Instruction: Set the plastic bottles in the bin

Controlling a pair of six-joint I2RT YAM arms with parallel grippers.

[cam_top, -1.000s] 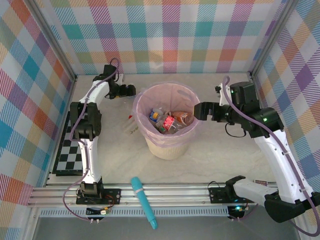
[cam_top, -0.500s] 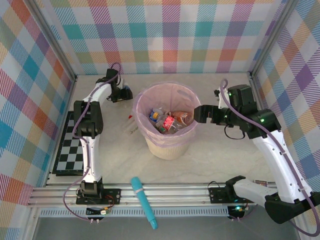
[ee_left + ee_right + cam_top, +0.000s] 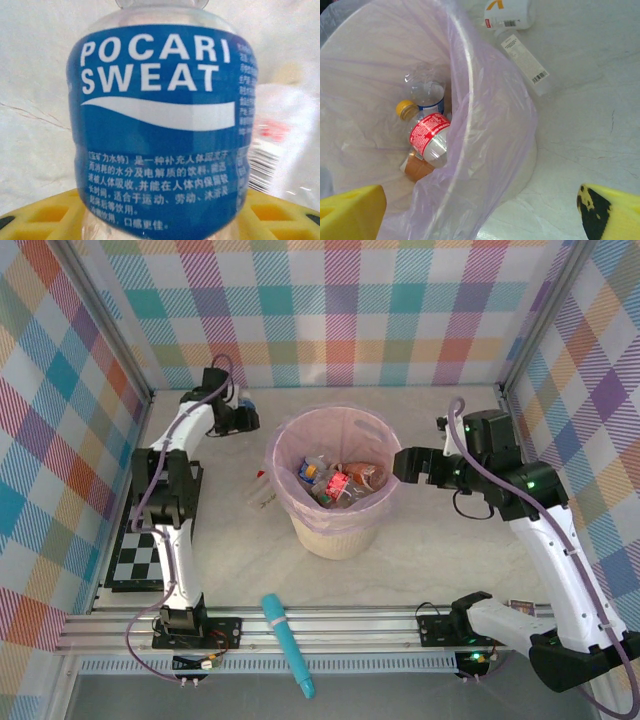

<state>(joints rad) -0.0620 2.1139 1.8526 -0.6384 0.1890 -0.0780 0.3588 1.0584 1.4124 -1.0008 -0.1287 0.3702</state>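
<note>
Your left gripper [image 3: 243,418] has its jaws partly closed on the blue-labelled bottle [image 3: 157,125]. In the left wrist view the bottle stands between the yellow pads [image 3: 45,220], which meet it on both sides, and its POCARI SWEAT label sits right up against the camera. A white-labelled item [image 3: 267,150] with a barcode lies blurred just beyond that hand, to its right, and you cannot tell what it is. From above, this hand is near the bin [image 3: 330,535], off the far-left side of its rim. Whether the bottle is off the table [image 3: 450,550] you cannot tell.

Your right gripper [image 3: 402,465] hangs at the opposite rim of the bin with its jaws spread wide and nothing between them. In the right wrist view its two yellow fingers [image 3: 350,210] frame the lilac bag at the rim. Below and ahead of that hand the bin holds several plastic bottles [image 3: 430,137]: one with a red-white label, one with a yellow-orange cap beyond it, and a brown one nearer the hand. Past the bin from that hand, a clear bottle [image 3: 522,57] with a white barcode label lies on its side on the table. The teal stick [image 3: 288,642] lies well behind both hands, between the arm bases at the near edge
</note>
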